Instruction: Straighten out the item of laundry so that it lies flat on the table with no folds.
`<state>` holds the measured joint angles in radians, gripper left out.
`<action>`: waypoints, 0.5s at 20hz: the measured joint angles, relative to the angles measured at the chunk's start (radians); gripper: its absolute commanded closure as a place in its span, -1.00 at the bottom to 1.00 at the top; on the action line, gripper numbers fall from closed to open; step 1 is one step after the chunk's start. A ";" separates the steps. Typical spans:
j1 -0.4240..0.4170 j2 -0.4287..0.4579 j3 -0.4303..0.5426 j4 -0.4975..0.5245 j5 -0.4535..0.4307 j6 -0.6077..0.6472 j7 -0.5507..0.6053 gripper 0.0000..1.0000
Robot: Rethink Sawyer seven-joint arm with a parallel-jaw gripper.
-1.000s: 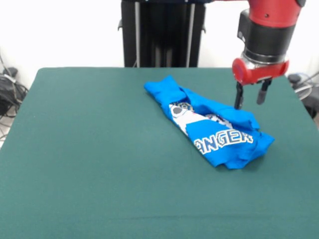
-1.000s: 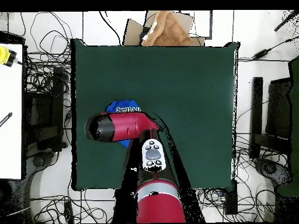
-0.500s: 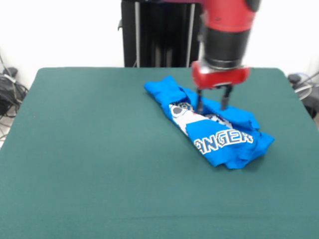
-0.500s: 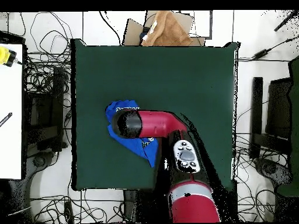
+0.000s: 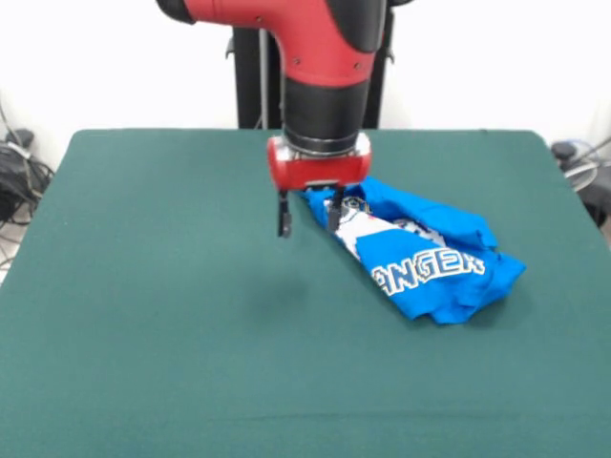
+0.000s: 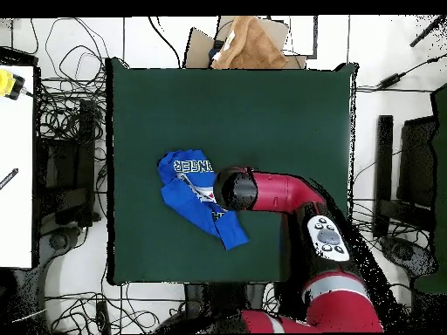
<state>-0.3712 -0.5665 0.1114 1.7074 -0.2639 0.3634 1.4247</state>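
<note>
The end effector [image 5: 306,218] hangs from the red and black arm [image 5: 320,72] with its two dark fingers [image 5: 284,218] spread wide and nothing between them. In the front view, one finger hangs over bare green felt, and the other sits at the edge of the blue T-shirt [image 5: 420,253]; whether that finger touches the cloth cannot be told. A faint shadow lies on the desk [image 5: 153,315] under and slightly toward the camera from the end effector.

The T-shirt lies crumpled on the desk, stretching away from the end effector to the picture's right and toward the camera in the front view. It is bunched into a long diagonal heap with several folds and ridges. White printed lettering [image 5: 430,269] shows on the lower part of the heap, well to the right of the end effector, and a patch of white graphic sits just beside the finger nearest the cloth. The far end of the shirt is partly hidden behind the red wrist housing.

In the overhead view the arm [image 6: 271,192] reaches across the desk [image 6: 288,113], its dark rounded end sitting just beside the T-shirt [image 6: 196,199]; the end effector itself is hidden beneath it. The shirt spreads away from the arm's tip toward the picture's left, with one corner running toward the bottom. Brown paper or cardboard [image 6: 244,44] lies off the desk's top edge, and cables [image 6: 61,113] sprawl over the floor around the desk.
</note>
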 measured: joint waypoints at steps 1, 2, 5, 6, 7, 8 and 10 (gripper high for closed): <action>-0.004 0.007 0.000 -0.001 -0.009 -0.006 0.000 -1.00; -0.007 0.016 0.000 -0.003 -0.018 -0.012 0.000 -1.00; -0.011 0.045 0.007 -0.007 -0.041 -0.028 0.000 -1.00; -0.011 0.054 0.010 -0.008 -0.044 -0.033 0.000 -1.00; -0.012 0.066 0.012 -0.008 -0.047 -0.039 0.000 -1.00; -0.012 0.075 0.015 -0.007 -0.049 -0.046 0.000 -1.00; -0.011 0.102 0.021 -0.007 -0.049 -0.061 0.000 -1.00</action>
<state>-0.3821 -0.4644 0.1322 1.7000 -0.3125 0.3023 1.4247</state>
